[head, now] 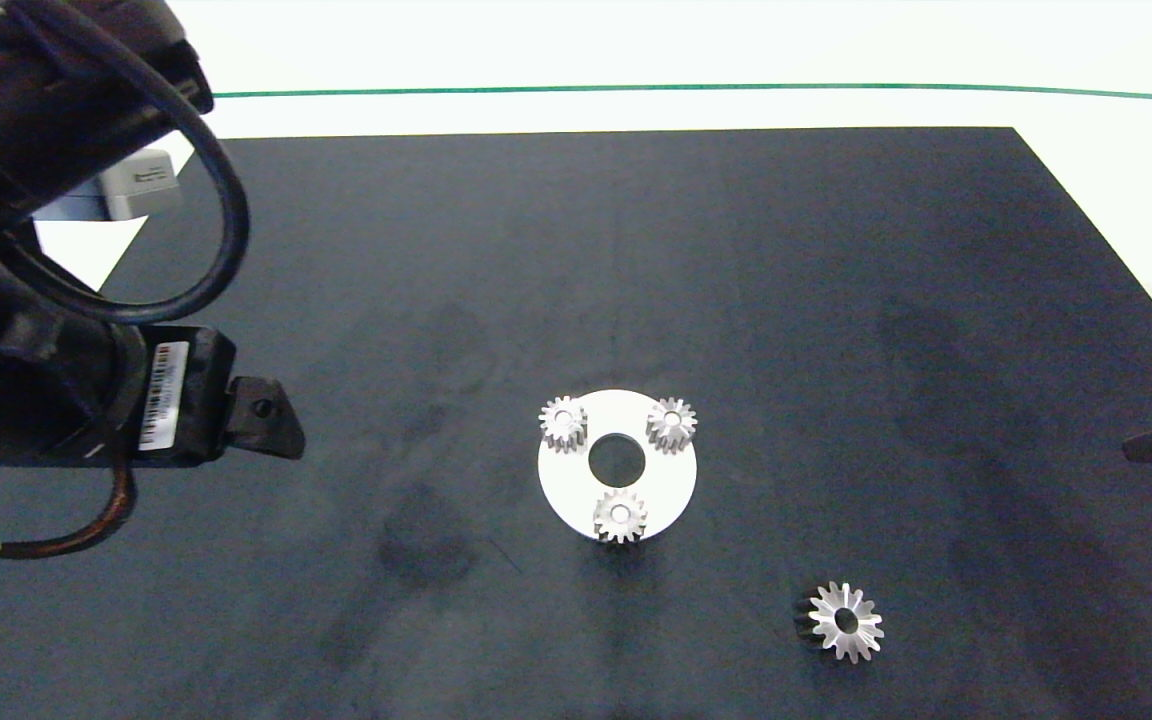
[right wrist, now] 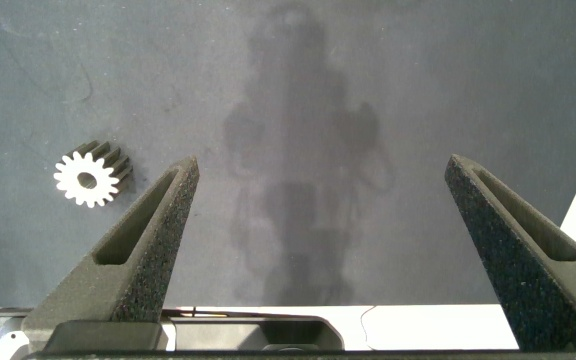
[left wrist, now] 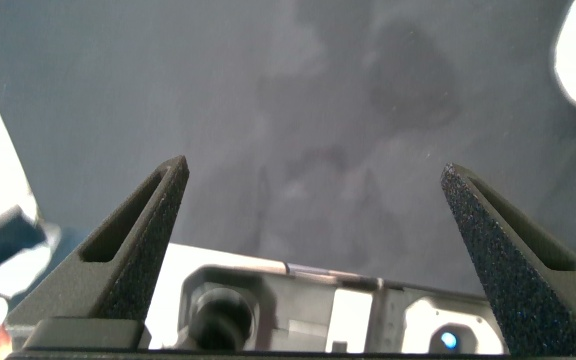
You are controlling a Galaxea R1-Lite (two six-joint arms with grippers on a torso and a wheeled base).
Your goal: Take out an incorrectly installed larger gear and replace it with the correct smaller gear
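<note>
Three small short-toothed gears sit on the white ring plate (head: 576, 495) at the centre of the head view, at upper left, upper right and bottom; the smaller gear (head: 620, 516) I take to be the bottom one, though nothing marks it apart from the other two. The larger gear (head: 845, 622), shiny with long splayed pointed teeth and a dark centre hole, lies alone on the dark mat (head: 836, 300) at lower right, well apart from the plate. By this layout the swap looks finished; what remains is likely just drawing both arms clear. The left gripper (head: 271, 418) hangs at the frame's left, near mid-height, over bare mat.

In the left wrist view the left gripper (left wrist: 316, 190) is spread wide and empty, the plate's edge just showing at upper right.

In the right wrist view the right gripper (right wrist: 320, 190) is likewise released, holding nothing; the larger gear (right wrist: 88, 177) rests flat on the mat at left, just outside one finger.
</note>
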